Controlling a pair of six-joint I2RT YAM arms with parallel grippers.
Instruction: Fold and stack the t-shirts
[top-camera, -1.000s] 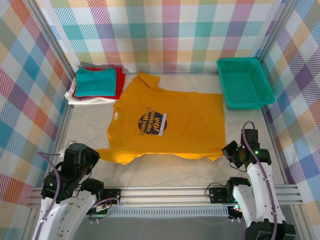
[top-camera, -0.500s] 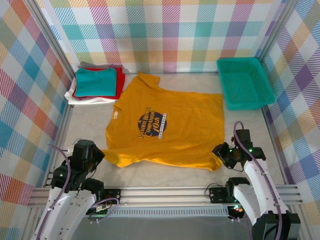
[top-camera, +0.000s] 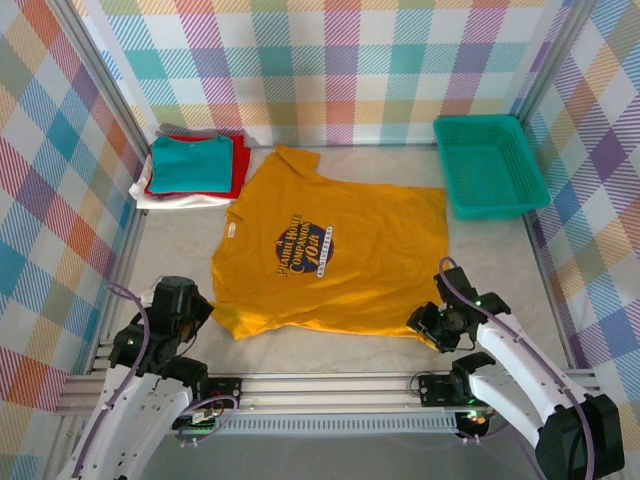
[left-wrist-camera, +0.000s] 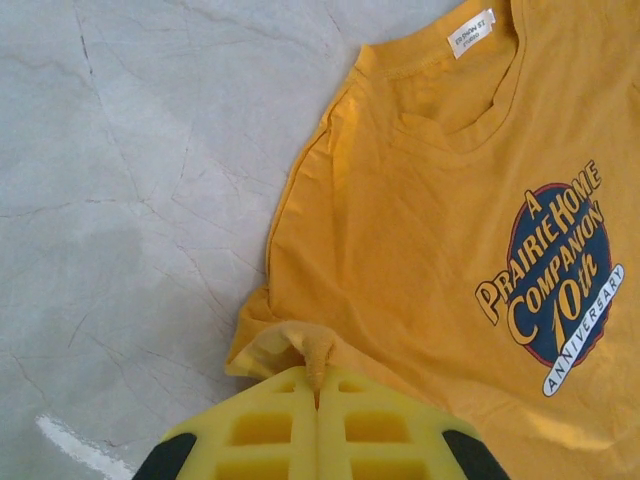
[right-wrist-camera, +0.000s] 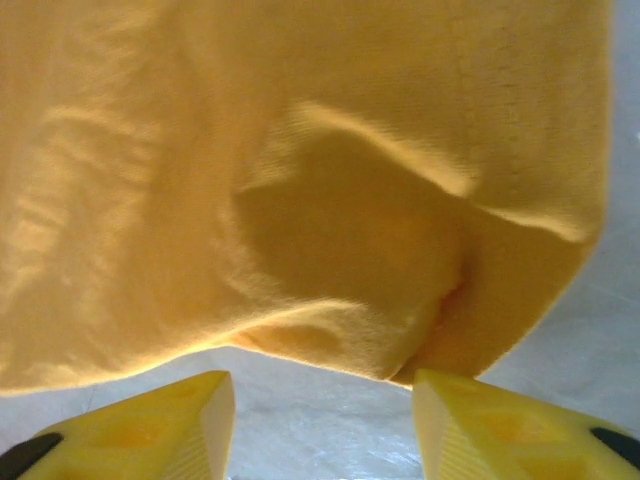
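Mustard-yellow tee: spread print-up in the middle of the desk, near sleeve and near hem corner rumpled.
Left gripper: jaws together, clamped on a pinch of the near sleeve edge.
Right gripper: jaws apart, just short of the bunched hem corner, gripping nothing.

Risks, as judged:
- One-sided hold, so risk of dragging the tee askew if lifted from the left alone.
- On closing at the right over the bulge, possible catch of doubled cloth, or of only a lip of hem, with a slip mid-fold.
- Possible loss of the thin sleeve pinch under load.

Count: 1 open tee. 4 folded tees stacked far left, with teal on top, then red, white, and a grey edge at the back. 1 green mesh basket far right. 2 grippers.
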